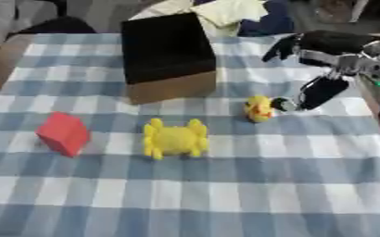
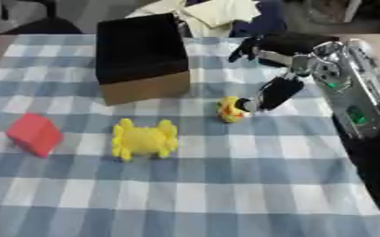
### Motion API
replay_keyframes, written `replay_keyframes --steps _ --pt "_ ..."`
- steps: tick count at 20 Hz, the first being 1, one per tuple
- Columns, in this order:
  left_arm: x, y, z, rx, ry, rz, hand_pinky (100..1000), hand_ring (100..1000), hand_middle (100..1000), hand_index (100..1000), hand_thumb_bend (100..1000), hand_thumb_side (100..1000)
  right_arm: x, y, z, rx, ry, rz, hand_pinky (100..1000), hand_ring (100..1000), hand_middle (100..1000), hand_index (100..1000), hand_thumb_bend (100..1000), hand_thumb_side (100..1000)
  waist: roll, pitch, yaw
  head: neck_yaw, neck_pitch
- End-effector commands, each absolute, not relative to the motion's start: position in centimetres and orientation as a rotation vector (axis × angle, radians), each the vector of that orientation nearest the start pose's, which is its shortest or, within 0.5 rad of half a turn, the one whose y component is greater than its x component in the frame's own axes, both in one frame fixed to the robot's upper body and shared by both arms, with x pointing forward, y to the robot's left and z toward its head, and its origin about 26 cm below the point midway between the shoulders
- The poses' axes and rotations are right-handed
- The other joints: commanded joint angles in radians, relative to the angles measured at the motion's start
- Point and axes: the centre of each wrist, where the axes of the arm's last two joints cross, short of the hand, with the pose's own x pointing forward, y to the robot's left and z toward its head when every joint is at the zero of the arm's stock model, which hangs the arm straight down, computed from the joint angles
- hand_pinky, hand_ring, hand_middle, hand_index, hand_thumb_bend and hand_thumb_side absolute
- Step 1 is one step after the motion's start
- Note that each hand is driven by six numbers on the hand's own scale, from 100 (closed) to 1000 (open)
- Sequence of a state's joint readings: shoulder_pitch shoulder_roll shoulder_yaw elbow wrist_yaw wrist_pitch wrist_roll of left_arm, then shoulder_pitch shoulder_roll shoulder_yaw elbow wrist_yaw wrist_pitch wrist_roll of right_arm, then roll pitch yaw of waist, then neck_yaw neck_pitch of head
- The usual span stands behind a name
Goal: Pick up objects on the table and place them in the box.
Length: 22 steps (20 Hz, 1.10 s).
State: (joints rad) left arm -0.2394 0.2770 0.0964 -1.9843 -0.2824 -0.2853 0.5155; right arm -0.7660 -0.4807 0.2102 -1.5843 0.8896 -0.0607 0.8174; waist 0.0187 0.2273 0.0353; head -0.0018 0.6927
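An open cardboard box (image 1: 167, 58) with a dark inside stands at the back middle of the table. A small yellow duck toy (image 1: 259, 109) sits to its right. My right hand (image 2: 281, 69) reaches in from the right, open, with its thumb tip beside the duck and its fingers spread above it. A yellow crab-shaped toy (image 1: 175, 139) lies in the middle of the table. A red block (image 1: 63, 134) stands at the left. A sliver of my left arm shows at the lower left edge; the left hand itself is out of sight.
The table wears a blue-and-white checked cloth (image 1: 225, 194). Yellow and white papers (image 1: 225, 11) lie behind the box, beyond the table's far edge. My right forearm (image 2: 355, 106) runs down the right side.
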Motion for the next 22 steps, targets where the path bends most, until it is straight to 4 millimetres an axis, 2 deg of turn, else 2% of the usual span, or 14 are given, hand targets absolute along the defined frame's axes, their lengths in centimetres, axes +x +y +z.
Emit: replay_keyframes --steps 1,7,13,22 --pt "29.4 28.2 19.0 -0.936 3.453 -0.185 623 775 683 800 124 851 39.5 -22.2 26.6 -0.881 -1.358 1.771 878 867 867 924 411 372 -0.001 -0.012 0.001 -0.002 -0.012" --pt "29.4 28.1 19.0 -0.932 3.454 -0.188 622 776 683 799 120 851 40.6 -21.9 25.4 -0.875 -1.324 1.757 875 867 859 932 426 421 0.002 -0.001 0.003 -0.004 -0.019" --pt "29.5 27.9 19.0 -0.924 3.456 -0.193 622 776 682 798 119 852 41.7 -21.4 23.9 -0.892 -1.269 1.756 868 864 847 927 446 437 0.005 0.010 0.004 -0.007 -0.031" --pt "29.5 27.8 18.9 -0.920 3.460 -0.201 622 776 682 797 119 853 42.8 -21.2 21.8 -0.893 -1.222 1.756 857 857 827 909 430 449 0.008 0.015 0.007 -0.010 -0.040"
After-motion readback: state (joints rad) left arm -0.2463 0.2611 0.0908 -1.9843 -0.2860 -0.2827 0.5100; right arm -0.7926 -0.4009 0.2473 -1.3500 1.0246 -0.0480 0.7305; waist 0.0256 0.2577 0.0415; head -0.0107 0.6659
